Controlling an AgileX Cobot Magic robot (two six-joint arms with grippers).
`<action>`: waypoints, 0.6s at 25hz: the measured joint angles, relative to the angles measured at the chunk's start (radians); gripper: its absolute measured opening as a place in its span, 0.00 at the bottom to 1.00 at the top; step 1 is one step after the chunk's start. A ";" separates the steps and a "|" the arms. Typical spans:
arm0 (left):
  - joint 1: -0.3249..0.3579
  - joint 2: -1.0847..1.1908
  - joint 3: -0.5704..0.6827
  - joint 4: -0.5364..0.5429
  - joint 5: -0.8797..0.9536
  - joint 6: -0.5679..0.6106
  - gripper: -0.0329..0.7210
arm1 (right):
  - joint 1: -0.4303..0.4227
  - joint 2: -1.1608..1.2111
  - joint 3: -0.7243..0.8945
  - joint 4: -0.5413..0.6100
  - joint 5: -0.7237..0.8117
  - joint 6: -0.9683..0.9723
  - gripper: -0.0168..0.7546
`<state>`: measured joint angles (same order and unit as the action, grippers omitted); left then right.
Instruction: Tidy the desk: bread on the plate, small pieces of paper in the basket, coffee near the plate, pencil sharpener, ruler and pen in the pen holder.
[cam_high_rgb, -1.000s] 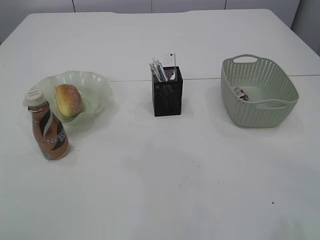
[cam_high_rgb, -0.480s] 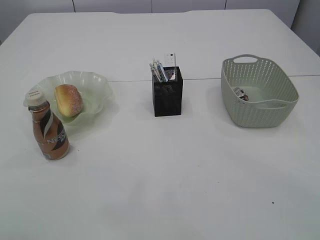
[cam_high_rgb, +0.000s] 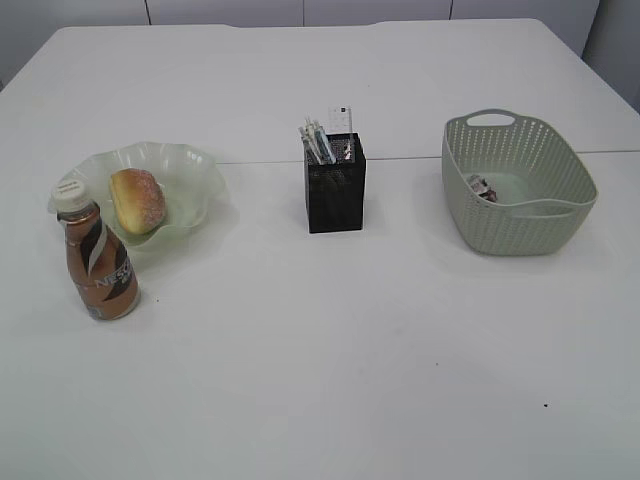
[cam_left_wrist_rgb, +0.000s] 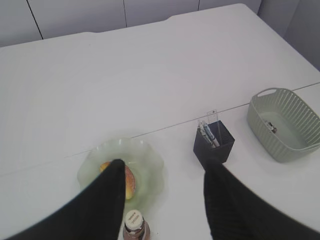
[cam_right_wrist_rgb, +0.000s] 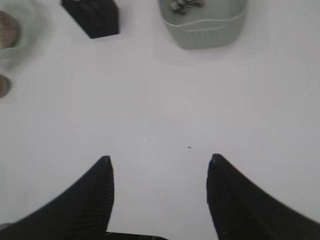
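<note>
Looks pretty much tidied already. The bread sits in the plate at about 9 o'clock on the worktop, and the coffee stands upright just beside the plate, on its 7 o'clock side, close enough that they may be touching. The holder is dead centre with the ruler and a few pens poking out the top. I can't make out a sharpener in there, too small to tell. The basket is over at 3 o'clock with a crumpled paper bit inside.

Both hands are pulled back above the worktop with nothing in them. The left hand hangs spread apart high up, pointing toward the plate and holder, empty. The right hand has its fingers wide apart over bare worktop, also empty.

What could go wrong from here, as I see it:
- The coffee is tall and narrow, ahead of the left hand. If that arm dips on its way home, a finger could clip the cap and tip it onto the plate.
- The ruler stands well above the holder's rim, so a low sweep across the middle could catch it and tip the holder.
- If the sharpener never went in, the job isn't done, and I can't confirm it either way.
</note>
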<state>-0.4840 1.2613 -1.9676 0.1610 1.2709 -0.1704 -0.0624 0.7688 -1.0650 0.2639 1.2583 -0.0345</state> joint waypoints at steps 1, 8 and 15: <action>0.000 -0.040 0.024 0.001 0.000 -0.002 0.53 | 0.000 -0.015 -0.002 0.044 0.000 -0.040 0.65; 0.000 -0.301 0.207 -0.001 0.000 -0.022 0.53 | 0.000 -0.115 -0.002 0.312 0.002 -0.271 0.67; 0.000 -0.569 0.448 -0.054 0.004 -0.025 0.53 | 0.000 -0.193 -0.003 0.221 0.002 -0.308 0.67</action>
<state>-0.4840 0.6922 -1.5194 0.1067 1.2750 -0.1950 -0.0624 0.5761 -1.0677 0.4851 1.2608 -0.3428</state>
